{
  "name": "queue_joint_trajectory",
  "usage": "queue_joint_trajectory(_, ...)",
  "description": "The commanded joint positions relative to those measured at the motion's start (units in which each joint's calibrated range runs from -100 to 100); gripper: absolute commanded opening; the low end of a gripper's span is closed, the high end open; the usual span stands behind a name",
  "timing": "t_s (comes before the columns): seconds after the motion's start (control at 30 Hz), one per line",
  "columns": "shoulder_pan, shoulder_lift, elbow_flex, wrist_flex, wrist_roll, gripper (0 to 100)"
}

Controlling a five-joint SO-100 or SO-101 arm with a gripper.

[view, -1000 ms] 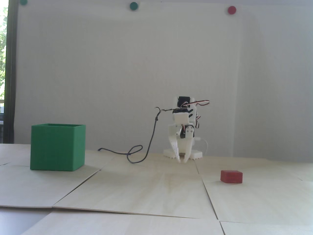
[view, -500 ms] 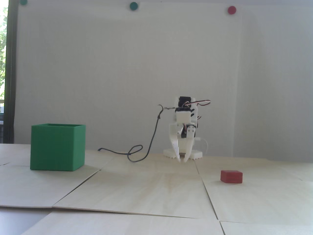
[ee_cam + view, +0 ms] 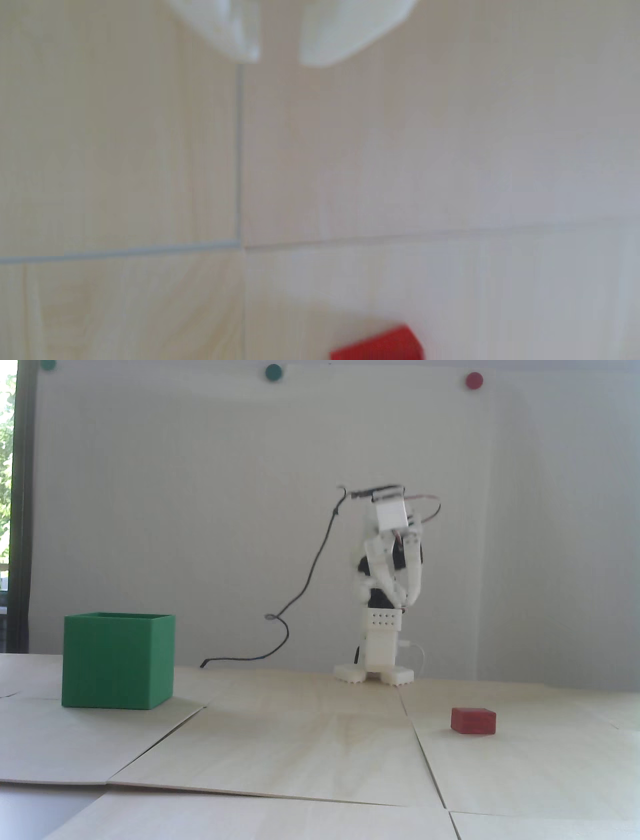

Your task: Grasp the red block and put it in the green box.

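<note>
The arm has lifted — jaws slightly apart, gripping nothing, well above the red block (image 3: 473, 721).

1. Setting: an improvised indoor robot test bench.
2. Evidence, fixed view: pale plywood panels (image 3: 310, 745) butted together as the work surface, plain white wall (image 3: 200, 510) with coloured dots (image 3: 273, 372) along the top edge, window strip (image 3: 6, 460) at far left.

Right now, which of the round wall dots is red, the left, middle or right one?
The rightmost round dot in the fixed view is red; the two other dots, middle and left, are green.
</note>
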Motion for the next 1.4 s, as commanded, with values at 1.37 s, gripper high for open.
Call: queue_joint_trajectory(1.37,-3.9,82.4,-66.9,-1.1,-9.5,2)
